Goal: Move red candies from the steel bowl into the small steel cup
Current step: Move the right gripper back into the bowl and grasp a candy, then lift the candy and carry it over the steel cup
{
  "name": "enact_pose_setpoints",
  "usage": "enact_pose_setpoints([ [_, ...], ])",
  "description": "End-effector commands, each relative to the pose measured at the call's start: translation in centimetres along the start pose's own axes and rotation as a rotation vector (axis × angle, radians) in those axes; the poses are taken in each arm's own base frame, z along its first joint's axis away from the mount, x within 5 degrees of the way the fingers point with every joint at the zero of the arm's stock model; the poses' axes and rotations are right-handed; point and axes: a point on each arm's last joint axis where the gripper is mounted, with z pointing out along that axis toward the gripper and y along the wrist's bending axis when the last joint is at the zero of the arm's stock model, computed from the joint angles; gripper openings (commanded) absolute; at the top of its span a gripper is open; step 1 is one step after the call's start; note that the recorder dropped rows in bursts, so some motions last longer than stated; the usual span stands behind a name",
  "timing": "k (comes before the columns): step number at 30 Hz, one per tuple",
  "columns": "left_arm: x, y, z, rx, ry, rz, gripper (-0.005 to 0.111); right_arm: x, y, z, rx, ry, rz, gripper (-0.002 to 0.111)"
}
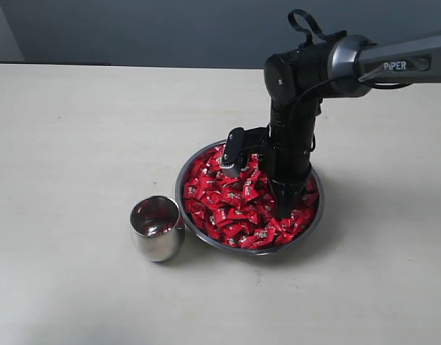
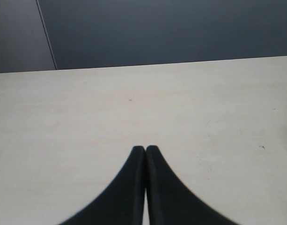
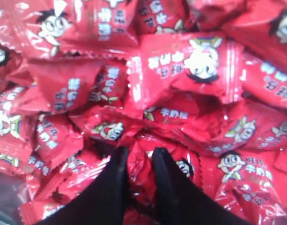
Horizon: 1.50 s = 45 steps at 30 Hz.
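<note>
The wide steel bowl [image 1: 193, 162] sits mid-table, heaped with red candies [image 1: 227, 208]. Left of it and close by stands the small steel cup [image 1: 157, 227], upright, with some red showing inside. My right arm comes down from the upper right and its gripper [image 1: 283, 208] is pushed into the pile at the bowl's right side. In the right wrist view the gripper [image 3: 140, 154] has its two black fingers [image 3: 116, 187] closed on a red candy [image 3: 139, 176], with wrappers [image 3: 190, 65] all around. The left gripper [image 2: 145, 151] is shut and empty over bare table, out of the exterior view.
The pale table [image 1: 76, 129] stretches wide on every side of the bowl and cup. A dark wall [image 1: 170, 29] runs behind the far edge. The right arm's black wrist camera [image 1: 233, 152] hangs over the bowl's back half.
</note>
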Motion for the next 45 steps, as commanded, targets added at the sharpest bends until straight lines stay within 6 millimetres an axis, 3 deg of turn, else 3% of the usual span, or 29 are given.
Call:
enact_pose_setpoints([
  [1, 0.1, 0.0, 0.0, 0.006, -0.003, 0.000, 0.000, 0.3, 0.2, -1.4, 0.023, -0.009, -0.005, 0.001],
  [7, 0.1, 0.0, 0.0, 0.006, -0.003, 0.000, 0.000, 0.6, 0.6, -4.0, 0.088, -0.046, -0.009, 0.001],
  [16, 0.1, 0.0, 0.0, 0.006, -0.003, 0.000, 0.000, 0.6, 0.6, -5.1, 0.131, -0.092, 0.099, 0.001],
  [27, 0.1, 0.0, 0.0, 0.006, -0.003, 0.000, 0.000, -1.4, 1.0, -8.6, 0.147, -0.395, 0.198, -0.001],
  [37, 0.1, 0.0, 0.0, 0.006, -0.003, 0.000, 0.000, -5.5, 3.0, -13.4, 0.174, -0.559, 0.040, -0.001],
  [40, 0.1, 0.0, 0.0, 0.006, -0.003, 0.000, 0.000, -6.8, 3.8, -13.8, 0.157, -0.554, -0.013, -0.001],
  [45, 0.1, 0.0, 0.0, 0.006, -0.003, 0.000, 0.000, -8.7, 4.7, -12.6, 0.071, -0.490, -0.083, -0.001],
])
